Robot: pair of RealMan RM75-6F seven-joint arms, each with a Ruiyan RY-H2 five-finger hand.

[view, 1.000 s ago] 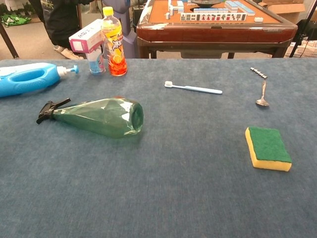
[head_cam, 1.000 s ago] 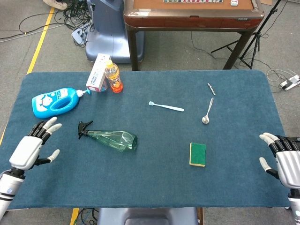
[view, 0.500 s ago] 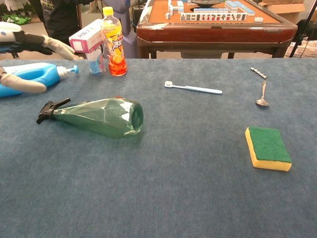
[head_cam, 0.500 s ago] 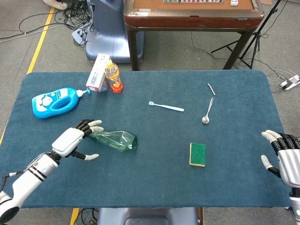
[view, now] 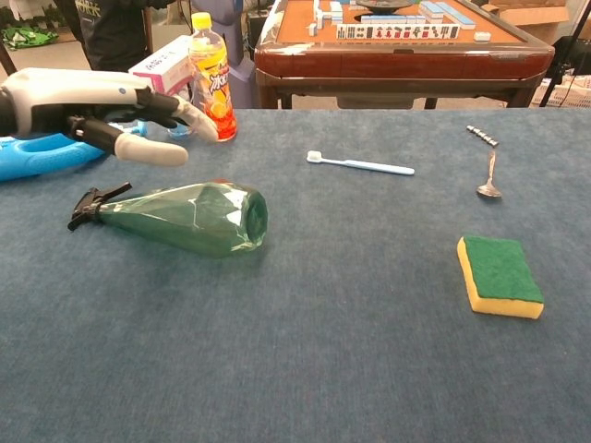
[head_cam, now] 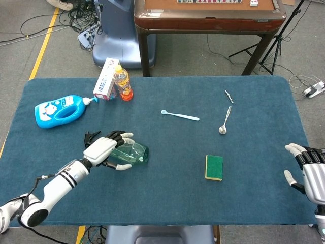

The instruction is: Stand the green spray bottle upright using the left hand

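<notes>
Hovering above the green spray bottle (view: 185,219), the left hand (view: 111,103) had its fingers spread and held nothing; in the chest view there was clear air between hand and bottle. The right hand (head_cam: 310,170) waited at the near right edge of the table (head_cam: 167,198), also open and empty, well apart from everything.

The bottle lay on its side on the blue cloth, left of centre, black trigger head (view: 90,205) pointing left and its wide base toward the middle of the table. A green and yellow sponge (view: 499,275) sat well off to the right.

Farther back lay a toothbrush (view: 360,165) and a spoon (view: 488,180), and at the far left a blue detergent bottle (head_cam: 60,110), with an orange drink bottle (view: 211,78) and a carton (view: 159,69) beside it.

Risk, as I judged it: the bottle's body was round and smooth and tapered toward the neck, so a grasp closing off-centre could have rolled it away or let it slide through the fingers. Tipped up carelessly, it might have toppled off its base, or the swinging forearm could have knocked the detergent bottle close by.
</notes>
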